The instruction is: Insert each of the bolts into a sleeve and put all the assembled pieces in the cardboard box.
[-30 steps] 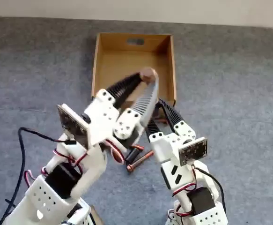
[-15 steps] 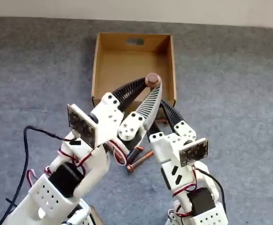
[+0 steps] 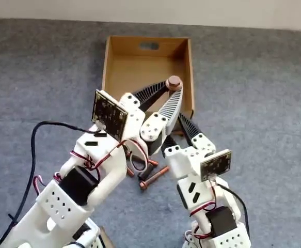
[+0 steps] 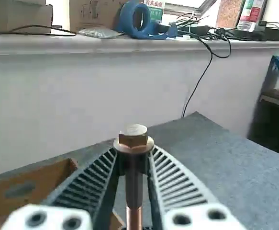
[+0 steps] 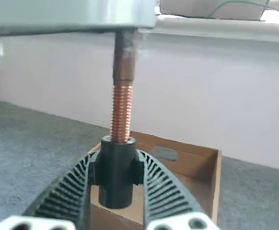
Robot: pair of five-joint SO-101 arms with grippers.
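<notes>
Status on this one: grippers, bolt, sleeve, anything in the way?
Left gripper shut on bolt. Right gripper shut on sleeve. Bolt tip at sleeve mouth. Loose bolt on table, not obstructing.

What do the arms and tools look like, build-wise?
Left arm and right arm: white printed shells, black servos, red-white wiring. Black ribbed tool fingers. Bare circuit board at each wrist; black cable off the left arm.

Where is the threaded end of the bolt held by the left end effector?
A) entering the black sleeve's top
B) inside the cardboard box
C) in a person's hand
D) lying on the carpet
A: the bolt dips into the top of the black sleeve gripped by the right end effector.
</notes>
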